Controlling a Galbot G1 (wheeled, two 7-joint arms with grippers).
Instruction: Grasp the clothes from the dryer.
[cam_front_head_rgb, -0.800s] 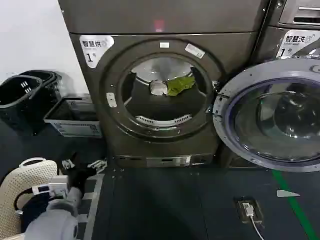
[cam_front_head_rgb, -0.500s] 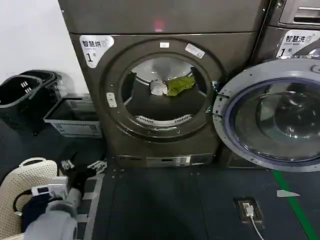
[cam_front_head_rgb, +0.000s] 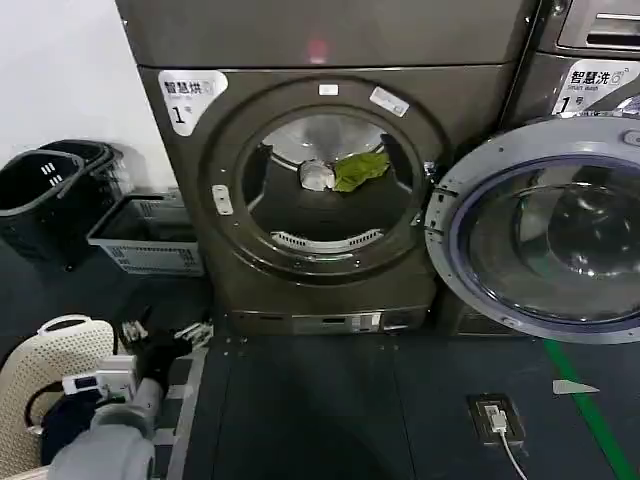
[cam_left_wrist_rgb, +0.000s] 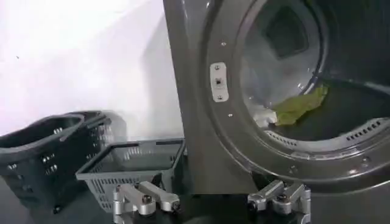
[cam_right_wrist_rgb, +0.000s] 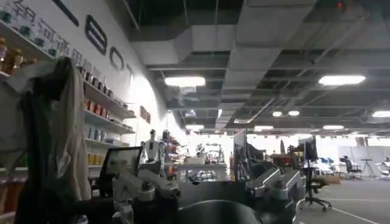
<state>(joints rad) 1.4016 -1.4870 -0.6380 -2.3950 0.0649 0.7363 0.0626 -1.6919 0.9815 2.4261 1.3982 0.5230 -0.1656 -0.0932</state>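
Note:
The dryer (cam_front_head_rgb: 320, 180) stands in the middle, its round porthole open. The clothes (cam_front_head_rgb: 345, 172) lie far back in the drum: a whitish-grey piece (cam_left_wrist_rgb: 263, 115) beside a yellow-green piece (cam_left_wrist_rgb: 298, 105). My left gripper (cam_front_head_rgb: 165, 333) hangs low over the floor at the dryer's front left corner, well short of the opening. It is open (cam_left_wrist_rgb: 212, 204), with nothing between its fingers. My right gripper (cam_right_wrist_rgb: 210, 189) is open too and points away into the room, holding nothing.
The dryer's round door (cam_front_head_rgb: 540, 230) hangs open to the right, in front of the neighbouring machine (cam_front_head_rgb: 590, 60). Black baskets (cam_front_head_rgb: 45, 195) and a grey basket (cam_front_head_rgb: 140, 235) stand left of the dryer. A white woven basket (cam_front_head_rgb: 50, 370) sits beside my left arm. A floor socket (cam_front_head_rgb: 497, 418) lies right.
My left arm has hardly moved in the head view, gripper still open. The clothes have not moved.

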